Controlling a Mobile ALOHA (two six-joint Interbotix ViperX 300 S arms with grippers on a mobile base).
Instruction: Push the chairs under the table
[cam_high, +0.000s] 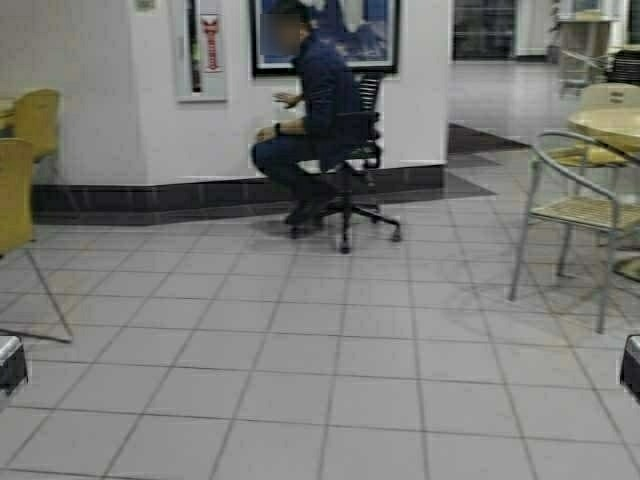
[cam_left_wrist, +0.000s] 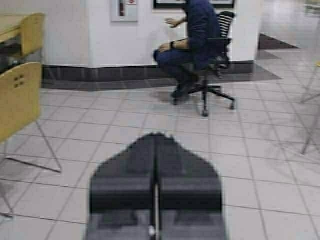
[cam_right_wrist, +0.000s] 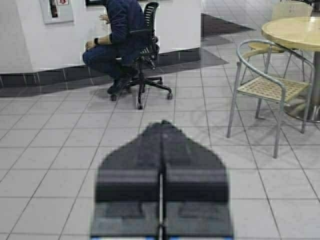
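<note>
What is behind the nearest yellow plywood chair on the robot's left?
Behind the nearest chair stands a second alike chair, drawn up to a pale-wood table. Dark wall base runs beyond. The table's underside and far end are out of view.

Chairs (cam_high: 18, 190) far left, armchair (cam_high: 580, 205) right, person (cam_high: 305, 120) seated ahead.

Soft indoor light is falling evenly from above, the floor tiles (cam_high: 300, 360) are shining faintly, and the office chair (cam_high: 352, 170) is casting a weak shadow. All views are looking slightly blurred.
</note>
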